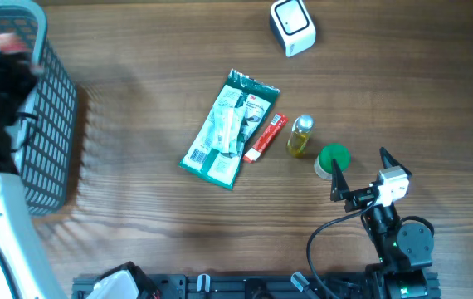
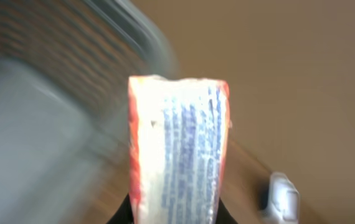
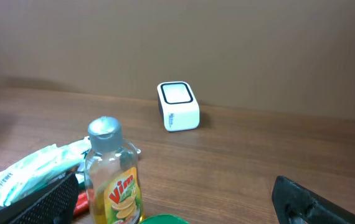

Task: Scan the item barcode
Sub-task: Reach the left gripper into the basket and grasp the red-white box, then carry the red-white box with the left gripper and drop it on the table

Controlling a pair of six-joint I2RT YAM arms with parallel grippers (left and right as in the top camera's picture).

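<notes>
- Left gripper [image 2: 172, 219] is clamped on a flat white packet with red edges and blue print [image 2: 177, 155], and the packet stands upright out of the jaws in the wrist view.
- That puts the item at the far left, up over the grey plastic mesh basket [image 1: 50, 124], well apart from the small white box-shaped scanner [image 1: 291, 26] at the far side, right of centre.
- By my reckoning the pick is done. What is left is letting the packet drop into the basket.
- Right gripper [image 1: 359, 169] hovers near right with its fingers wide apart and nothing in them.
- On the wooden table [image 1: 137, 216] a green-and-white foil pouch [image 1: 230, 129] lies mid-table. A slim red tube [image 1: 265, 138] lies just beside it, then a clear bottle of yellow liquid with a silver cap [image 3: 112, 180], then a round green lid [image 1: 333, 158].
- The bottle's yellow label clearly says "Vim".
- The blue print on the held packet is too smeared to read, and no barcode can be made out.
- The scanner carries a small blue marking on its side, too small to read.
</notes>
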